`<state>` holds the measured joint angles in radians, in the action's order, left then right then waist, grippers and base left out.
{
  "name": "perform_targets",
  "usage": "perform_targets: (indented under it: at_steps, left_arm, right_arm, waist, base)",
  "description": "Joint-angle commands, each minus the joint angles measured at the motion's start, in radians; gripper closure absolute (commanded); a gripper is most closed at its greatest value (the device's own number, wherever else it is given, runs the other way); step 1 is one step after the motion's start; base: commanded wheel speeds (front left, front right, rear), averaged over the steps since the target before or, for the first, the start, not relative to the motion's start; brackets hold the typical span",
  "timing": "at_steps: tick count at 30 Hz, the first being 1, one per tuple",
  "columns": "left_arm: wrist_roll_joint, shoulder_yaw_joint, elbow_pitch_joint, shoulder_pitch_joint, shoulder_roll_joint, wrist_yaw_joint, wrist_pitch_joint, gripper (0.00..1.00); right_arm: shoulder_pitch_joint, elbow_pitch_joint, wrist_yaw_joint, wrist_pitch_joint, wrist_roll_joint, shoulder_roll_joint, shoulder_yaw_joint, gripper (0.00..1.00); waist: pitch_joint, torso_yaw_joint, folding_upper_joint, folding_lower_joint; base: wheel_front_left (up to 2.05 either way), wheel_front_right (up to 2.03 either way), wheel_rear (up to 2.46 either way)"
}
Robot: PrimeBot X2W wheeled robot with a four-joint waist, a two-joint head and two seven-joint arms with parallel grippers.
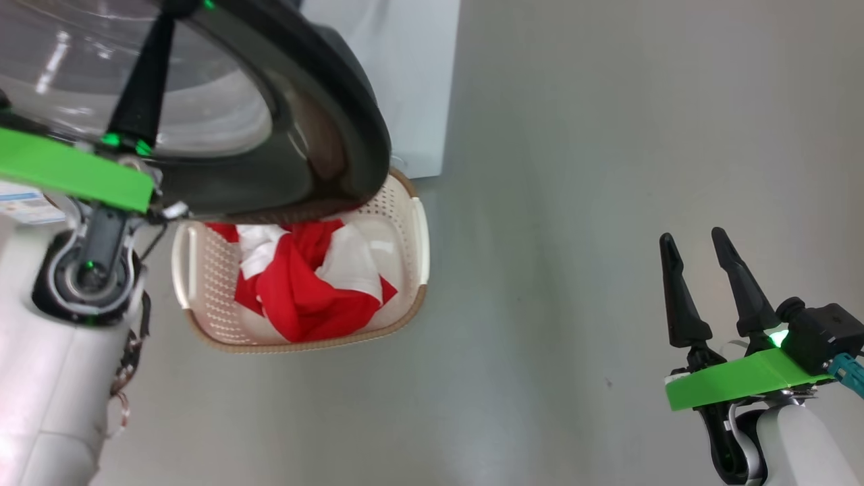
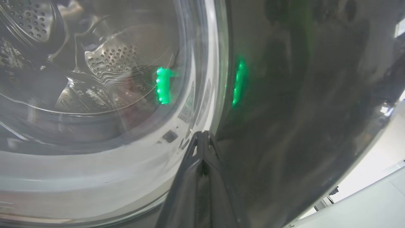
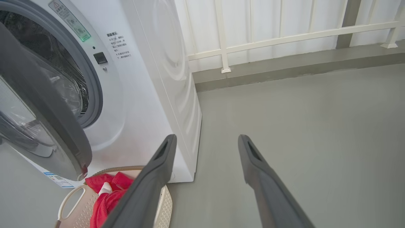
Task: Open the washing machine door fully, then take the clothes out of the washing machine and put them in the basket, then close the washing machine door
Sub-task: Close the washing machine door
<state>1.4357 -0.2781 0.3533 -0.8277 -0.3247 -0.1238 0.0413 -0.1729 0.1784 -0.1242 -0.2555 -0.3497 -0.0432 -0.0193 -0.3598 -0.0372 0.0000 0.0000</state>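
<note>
The washing machine door (image 1: 317, 115) stands part open, its black rim hanging over the basket (image 1: 202, 283). My left gripper (image 1: 177, 10) is shut with nothing in it. Its joined tips (image 2: 202, 135) press on the door's outer face where the glass bowl (image 2: 104, 95) meets the black rim (image 2: 300, 95). The red and white clothes (image 1: 304, 290) lie heaped in the basket on the floor before the washing machine (image 3: 152, 79). My right gripper (image 1: 694, 237) hangs open and empty over bare floor, far right of the basket. The door (image 3: 41, 104), the basket (image 3: 72, 202) and the clothes (image 3: 107, 196) also appear in the right wrist view.
Grey floor (image 1: 607, 169) spreads to the right of the basket. A white railing (image 3: 284, 34) on a low kerb runs behind the machine. The steel drum (image 2: 117, 57) is visible through the glass. My left forearm (image 1: 40, 378) stands close beside the basket's left handle.
</note>
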Motion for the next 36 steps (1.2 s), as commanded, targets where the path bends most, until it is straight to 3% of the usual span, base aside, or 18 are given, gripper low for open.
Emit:
perform_targets:
  at_steps: [1,12,31,36]
  left_arm:
    - [0.0,0.016,-0.006,-0.049,-0.052,-0.007,0.017,1.0]
    - [0.047,-0.073,0.044,-0.052,-0.099,-0.007,0.088,1.0]
    - [0.075,-0.174,-0.008,0.242,-0.114,-0.007,0.21,1.0]
    - [0.064,-0.152,-0.016,0.342,-0.098,-0.007,0.219,0.87]
  right_arm:
    - [-0.022,-0.027,-0.007,-0.006,-0.006,-0.007,0.024,0.0]
    - [-0.008,-0.022,-0.007,-0.006,-0.012,-0.007,0.017,0.0]
    - [0.089,-0.003,-0.007,-0.006,0.037,-0.007,-0.014,0.0]
    - [0.118,0.001,-0.007,-0.006,0.048,-0.007,-0.023,0.0]
  waist:
    - [-0.015,-0.025,0.0,0.0]
    - [0.014,-0.036,0.0,0.0]
    - [0.149,0.034,0.0,0.0]
    - [0.175,0.048,0.0,0.0]
  base:
    - [0.0,0.0,0.0]
    - [0.0,0.0,0.0]
    - [0.0,0.0,0.0]
    - [0.0,0.0,0.0]
